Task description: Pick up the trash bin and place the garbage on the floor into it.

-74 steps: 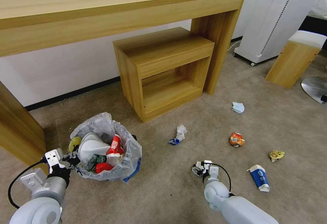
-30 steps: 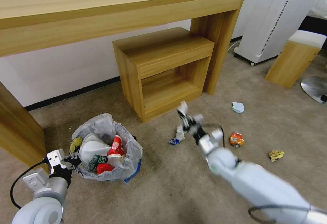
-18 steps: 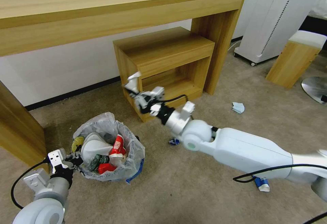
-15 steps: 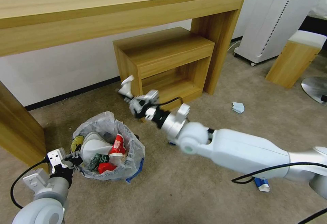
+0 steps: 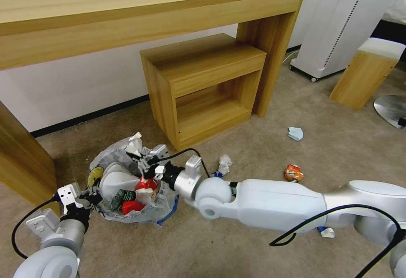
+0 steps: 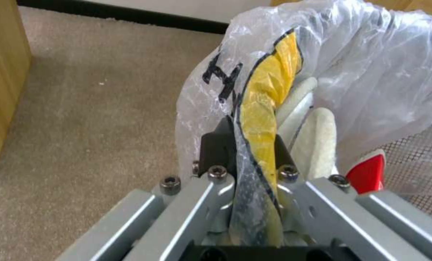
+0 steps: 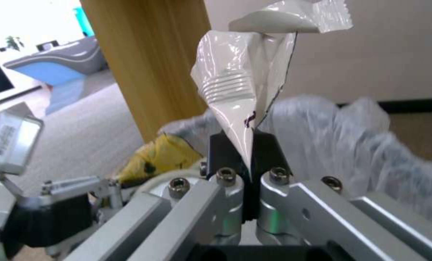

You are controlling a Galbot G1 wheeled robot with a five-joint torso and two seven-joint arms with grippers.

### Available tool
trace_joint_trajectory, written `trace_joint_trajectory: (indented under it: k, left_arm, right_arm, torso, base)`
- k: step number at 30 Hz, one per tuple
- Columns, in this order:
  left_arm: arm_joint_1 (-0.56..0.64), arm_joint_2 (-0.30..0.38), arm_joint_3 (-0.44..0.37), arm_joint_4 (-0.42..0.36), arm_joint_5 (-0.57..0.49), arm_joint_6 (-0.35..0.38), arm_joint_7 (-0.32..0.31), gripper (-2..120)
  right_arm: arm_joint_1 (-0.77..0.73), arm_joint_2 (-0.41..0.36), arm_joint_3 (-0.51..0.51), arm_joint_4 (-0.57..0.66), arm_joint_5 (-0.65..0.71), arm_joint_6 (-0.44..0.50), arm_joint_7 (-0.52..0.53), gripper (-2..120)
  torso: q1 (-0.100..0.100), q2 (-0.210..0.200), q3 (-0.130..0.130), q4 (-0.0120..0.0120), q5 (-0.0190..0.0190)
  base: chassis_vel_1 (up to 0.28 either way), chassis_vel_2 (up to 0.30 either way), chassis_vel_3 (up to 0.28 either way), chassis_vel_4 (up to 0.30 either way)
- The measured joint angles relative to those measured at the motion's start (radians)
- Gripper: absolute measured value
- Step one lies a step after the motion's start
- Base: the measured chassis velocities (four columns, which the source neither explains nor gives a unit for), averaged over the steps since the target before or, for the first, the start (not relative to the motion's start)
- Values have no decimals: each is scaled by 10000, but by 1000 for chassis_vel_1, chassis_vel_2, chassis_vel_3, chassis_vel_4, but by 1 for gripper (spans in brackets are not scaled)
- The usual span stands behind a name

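The trash bin (image 5: 165, 197), lined with a crinkly whitish bag, sits on the beige carpet floor (image 5: 237, 244) at the left. Inside lie a white slipper (image 5: 113, 181), red wrappers (image 5: 146, 183) and a yellow wrapper (image 6: 266, 105). My left gripper (image 5: 88, 197) is shut on the bin's near rim, pinching bag and yellow wrapper (image 6: 250, 145). My right gripper (image 5: 143, 161) hangs just over the bin's far side, shut (image 7: 245, 152) on a crumpled white wrapper (image 7: 240, 90). On the floor lie crumpled white-blue paper (image 5: 224, 163), an orange crushed can (image 5: 293, 173) and pale blue paper (image 5: 296, 133).
A long wooden console table (image 5: 127, 12) stands along the wall, with a small open wooden shelf unit (image 5: 203, 83) under it just behind the bin. Its left leg (image 5: 21, 159) is close to my left arm. A white appliance (image 5: 338, 24) and a padded stool (image 5: 368, 75) stand at the right.
My right arm has risen from the floor at the right and swung left, carrying the white wrapper over the bin. The left gripper has kept its hold on the rim.
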Motion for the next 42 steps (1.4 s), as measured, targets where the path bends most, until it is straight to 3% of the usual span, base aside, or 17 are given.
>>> trace_joint_trajectory:
  k: [11, 14, 17, 22, 25, 27, 29, 35, 40, 42]
  left_arm:
    - [-36, -23, 27, 41, -28, -6, 1, 3]
    - [-44, -35, 46, 57, -18, -6, 1, 3]
    - [-37, -32, 52, 63, -12, -6, 4, 3]
    - [-33, -4, 40, 62, -20, -6, 5, 3]
    - [-32, 4, 32, 84, -23, -8, 7, 3]
    - [-37, 6, 32, 89, -23, -7, 8, 3]
    - [-63, 52, 32, 119, -28, -8, 8, 3]
    - [-107, 99, 29, 190, -66, -8, 32, 3]
    - [-99, 99, 27, 261, -37, -8, -10, 3]
    - [-99, 102, 34, 270, -29, -9, -9, 3]
  right_arm:
    - [-230, 66, -57, -31, 157, -309, 798, 0]
    - [-266, 59, -50, -51, 147, -373, 847, 6]
    - [-353, 147, -37, -85, 168, -536, 1005, 20]
    - [-374, 276, -64, -112, 191, -668, 1147, 32]
    - [-356, 401, -67, -138, 214, -685, 1190, 48]
    - [-349, 397, -67, -137, 215, -686, 1190, 52]
    - [-343, 294, -42, -20, 218, -687, 1193, 64]
    - [-480, 65, 263, 188, 110, -674, 1234, 84]
    - [-667, -64, 1072, 277, 68, -645, 1460, 86]
    - [-795, -179, 1846, 311, 6, -645, 1484, 87]
  torso:
    - [0, 0, 0, -1, 1]
    - [0, 0, 0, -1, 1]
    - [0, 0, 0, 0, 1]
    - [0, 0, 0, 0, 1]
    - [0, 1, 1, 1, 1]
    - [0, 0, 0, 1, 1]
    - [0, 0, 1, 0, 1]
    - [0, 0, 1, -1, 1]
    - [0, 0, 0, 3, 2]
    - [0, 0, 0, 1, 2]
  base:
    - [0, 0, 0, 0]
    - [0, 0, 0, 0]
    - [0, 0, 0, 0]
    - [0, 0, 0, 0]
    - [0, 0, 0, 0]
    - [0, 0, 0, 0]
    - [0, 0, 0, 0]
    - [0, 0, 0, 0]
    - [0, 0, 0, 0]
    - [0, 0, 0, 0]
